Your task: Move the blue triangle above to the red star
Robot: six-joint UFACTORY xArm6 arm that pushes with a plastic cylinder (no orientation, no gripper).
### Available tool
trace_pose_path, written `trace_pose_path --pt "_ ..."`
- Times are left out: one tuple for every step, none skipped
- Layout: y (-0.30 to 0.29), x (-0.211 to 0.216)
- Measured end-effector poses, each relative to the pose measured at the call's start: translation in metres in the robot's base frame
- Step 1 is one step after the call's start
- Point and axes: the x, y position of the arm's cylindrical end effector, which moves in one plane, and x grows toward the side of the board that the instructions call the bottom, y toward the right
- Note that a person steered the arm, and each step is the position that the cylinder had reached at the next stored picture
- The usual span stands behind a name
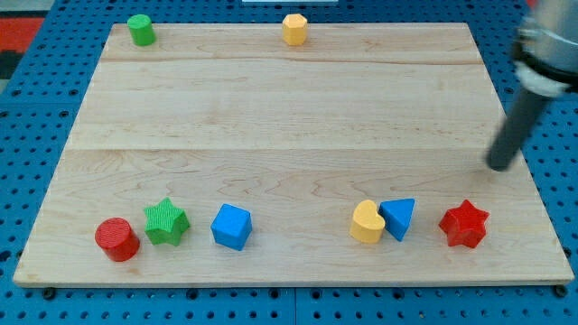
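Observation:
The blue triangle (399,218) lies near the view's bottom right, touching the yellow heart (367,222) on its left. The red star (464,225) lies to the right of the triangle, a small gap apart. My tip (498,166) is at the view's right, above and a little right of the red star, well clear of both blocks. The rod runs up to the view's top right corner.
A blue cube (231,226), a green star (166,221) and a red cylinder (117,240) sit along the bottom left. A green cylinder (140,30) and a yellow hexagon block (294,29) sit at the top edge of the wooden board (289,117).

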Motion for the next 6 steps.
trace_pose_path --pt "0.045 0.073" --pt "0.002 0.128" --pt "-0.074 0.127" --pt "-0.155 0.126" --pt "-0.165 0.096" --pt "-0.174 0.068"
